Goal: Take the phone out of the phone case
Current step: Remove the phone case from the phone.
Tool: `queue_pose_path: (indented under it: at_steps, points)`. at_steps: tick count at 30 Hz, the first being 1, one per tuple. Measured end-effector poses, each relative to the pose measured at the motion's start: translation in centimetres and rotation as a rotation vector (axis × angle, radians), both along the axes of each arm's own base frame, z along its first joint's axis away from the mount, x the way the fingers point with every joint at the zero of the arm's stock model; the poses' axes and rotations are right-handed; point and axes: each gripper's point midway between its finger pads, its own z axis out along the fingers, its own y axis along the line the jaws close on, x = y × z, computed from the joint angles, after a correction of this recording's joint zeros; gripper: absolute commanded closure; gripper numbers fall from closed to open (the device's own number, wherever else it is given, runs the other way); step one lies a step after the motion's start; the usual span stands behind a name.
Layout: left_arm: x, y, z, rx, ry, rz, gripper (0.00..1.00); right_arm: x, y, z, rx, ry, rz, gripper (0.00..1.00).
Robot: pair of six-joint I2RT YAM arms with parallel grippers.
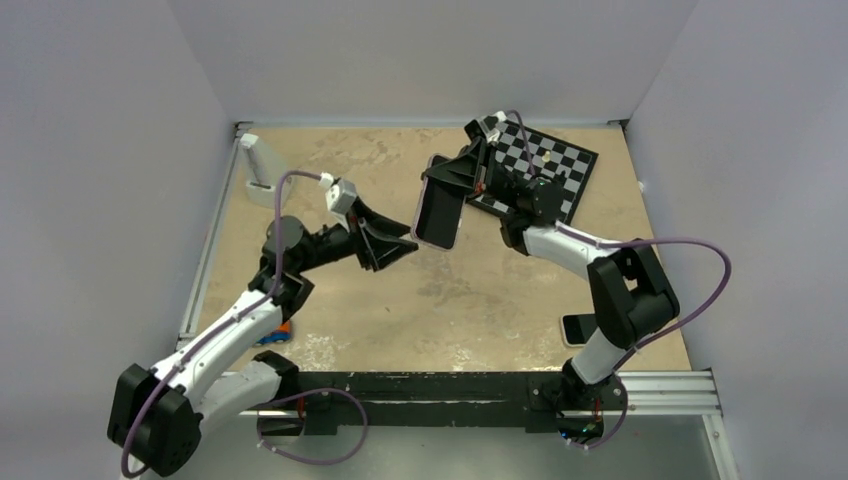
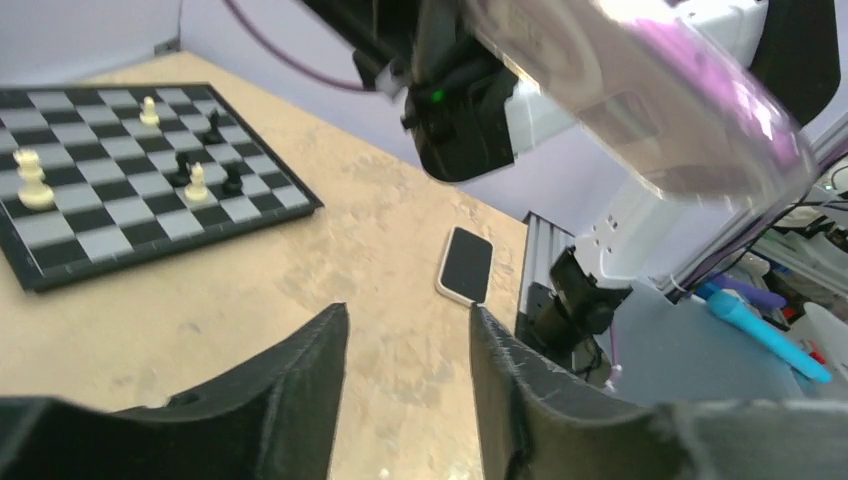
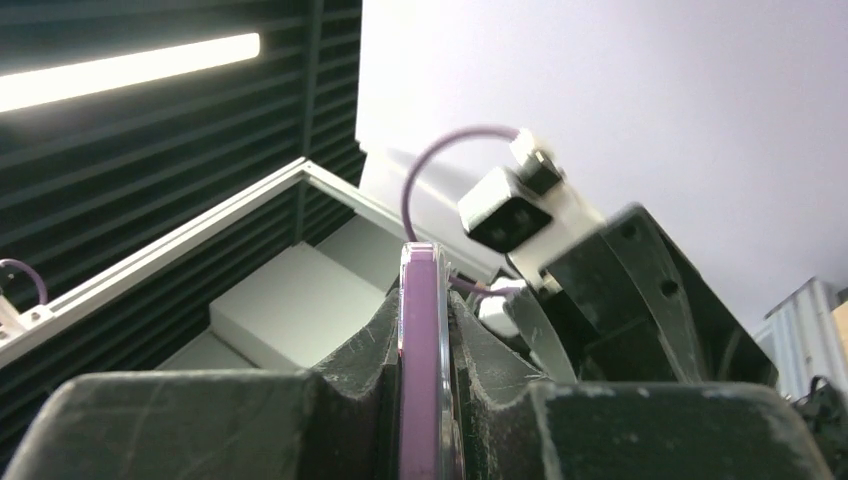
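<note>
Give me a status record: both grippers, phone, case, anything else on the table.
right gripper: shut on case edge, holding it above the table
left gripper: open, empty, near phone's lower end; contact unclear
phone: appears inside case, not yet out
case: pale rim around phone
others: chessboard, second phone lying flat

Tan, mottled surface [image 1: 450, 300], paler in patches. At far right corner, checkered chessboard [image 1: 570, 172] lying flat and askew, a few pieces [image 2: 35, 180] standing on it. Near right edge, white-rimmed phone [image 2: 466, 265], screen up. Far left, white object [image 1: 262, 165]. Near left, small blue and orange item [image 1: 275, 335], mostly hidden.
</note>
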Motion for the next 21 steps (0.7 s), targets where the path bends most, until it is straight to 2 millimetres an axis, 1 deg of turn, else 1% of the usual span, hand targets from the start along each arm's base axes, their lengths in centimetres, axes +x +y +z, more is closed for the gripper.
queue_pose_path:
  at_steps: [4,6,8,10,13,17,20,21]
  points:
    - [-2.3,1.1,-3.0,-0.044,0.156,0.017,0.41,0.7,-1.1,-0.4,0.004,-0.043,-0.094,1.0]
    - [-2.8,1.2,-3.5,-0.066,0.217,0.013,0.41,0.7,-1.4,-0.7,-0.001,-0.084,-0.148,1.0]
    - [-3.1,1.0,-2.8,-0.116,0.259,0.001,0.4,0.8,-1.6,-0.6,-0.009,-0.118,-0.208,1.0]
    - [-3.5,0.5,-1.5,-0.18,0.277,-0.022,0.4,1.1,-1.8,-0.3,-0.018,-0.145,-0.281,1.0]
    - [-4.1,-0.7,-0.2,-0.251,0.296,-0.059,0.41,1.6,-2.6,0.3,-0.033,-0.162,-0.41,1.0]
    - [-4.3,-2.0,-0.2,-0.303,0.33,-0.07,0.44,2.8,-4.1,1.5,-0.06,-0.165,-0.597,1.0]
    - [-3.4,-2.1,-0.3,-0.343,0.343,-0.042,0.53,3.4,-4.9,1.8,-0.092,-0.168,-0.693,1.0]
    - [-3.2,-2.2,-0.2,-0.351,0.342,-0.037,0.54,3.5,-5.1,1.8,-0.106,-0.167,-0.719,1.0]
